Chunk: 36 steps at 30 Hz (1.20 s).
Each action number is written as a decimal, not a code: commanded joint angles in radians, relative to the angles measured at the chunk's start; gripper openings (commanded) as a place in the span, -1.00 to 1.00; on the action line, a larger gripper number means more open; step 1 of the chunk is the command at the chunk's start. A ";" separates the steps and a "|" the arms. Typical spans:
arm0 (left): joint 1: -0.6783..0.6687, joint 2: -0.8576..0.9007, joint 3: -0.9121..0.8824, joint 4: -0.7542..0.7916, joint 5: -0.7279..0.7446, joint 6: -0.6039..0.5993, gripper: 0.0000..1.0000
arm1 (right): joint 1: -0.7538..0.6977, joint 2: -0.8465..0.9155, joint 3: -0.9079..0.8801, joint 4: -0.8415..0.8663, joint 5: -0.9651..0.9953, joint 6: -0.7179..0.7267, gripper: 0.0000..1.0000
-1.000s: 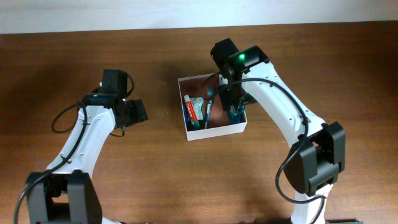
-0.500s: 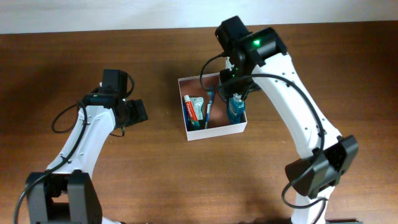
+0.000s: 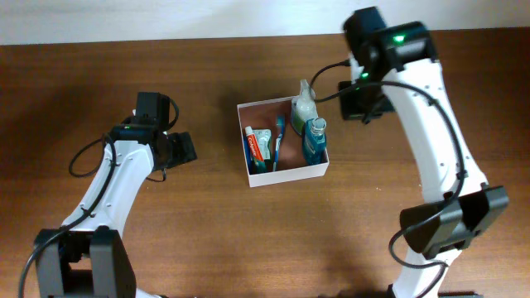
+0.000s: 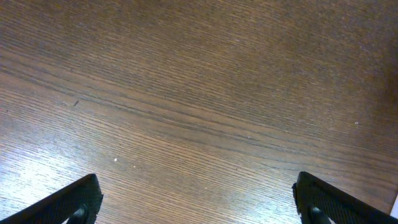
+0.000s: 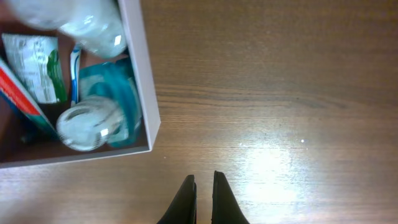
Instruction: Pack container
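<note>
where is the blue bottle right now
Overhead view: the blue bottle sits inside the container along its right wall, near the front corner, with the toothbrush to its left and the clear bottle behind it.

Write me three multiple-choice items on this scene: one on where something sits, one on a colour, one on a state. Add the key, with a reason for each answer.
1. Where is the blue bottle relative to the container?
A outside it, to the left
B inside it, by the right wall
C outside it, in front

2. The container's outer walls are:
A black
B green
C white

3. The right gripper is:
A shut, holding nothing
B wide open
C shut on the blue bottle

Key:
1 B, the overhead view shows it standing just inside the right wall.
2 C, the front wall shows white.
3 A, in the right wrist view its jaws meet over bare table, beside the container.
</note>
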<state>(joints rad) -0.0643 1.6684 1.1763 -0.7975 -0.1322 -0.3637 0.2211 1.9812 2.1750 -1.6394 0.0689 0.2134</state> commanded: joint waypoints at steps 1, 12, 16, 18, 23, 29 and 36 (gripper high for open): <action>0.002 0.009 0.002 0.000 -0.007 -0.003 0.99 | -0.052 -0.027 -0.027 0.006 -0.142 -0.034 -0.92; 0.002 0.009 0.002 0.000 -0.007 -0.003 0.99 | -0.086 -0.027 -0.351 0.257 -0.230 -0.051 -0.92; 0.002 0.009 0.002 0.000 -0.007 -0.003 0.99 | -0.136 -0.027 -0.457 0.345 -0.321 -0.053 -0.92; 0.002 0.009 0.002 0.000 -0.007 -0.003 0.99 | -0.167 -0.027 -0.501 0.376 -0.366 -0.057 -0.92; 0.002 0.009 0.002 0.000 -0.007 -0.003 0.99 | -0.230 -0.027 -0.620 0.459 -0.569 -0.158 -0.92; 0.002 0.009 0.002 0.000 -0.007 -0.003 0.99 | -0.256 -0.027 -0.762 0.584 -0.697 -0.184 -0.92; 0.002 0.009 0.002 0.000 -0.007 -0.003 0.99 | -0.256 -0.027 -0.809 0.626 -0.892 -0.297 -0.91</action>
<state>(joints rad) -0.0643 1.6684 1.1763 -0.7975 -0.1322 -0.3637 -0.0303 1.9774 1.3739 -1.0161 -0.6720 -0.0021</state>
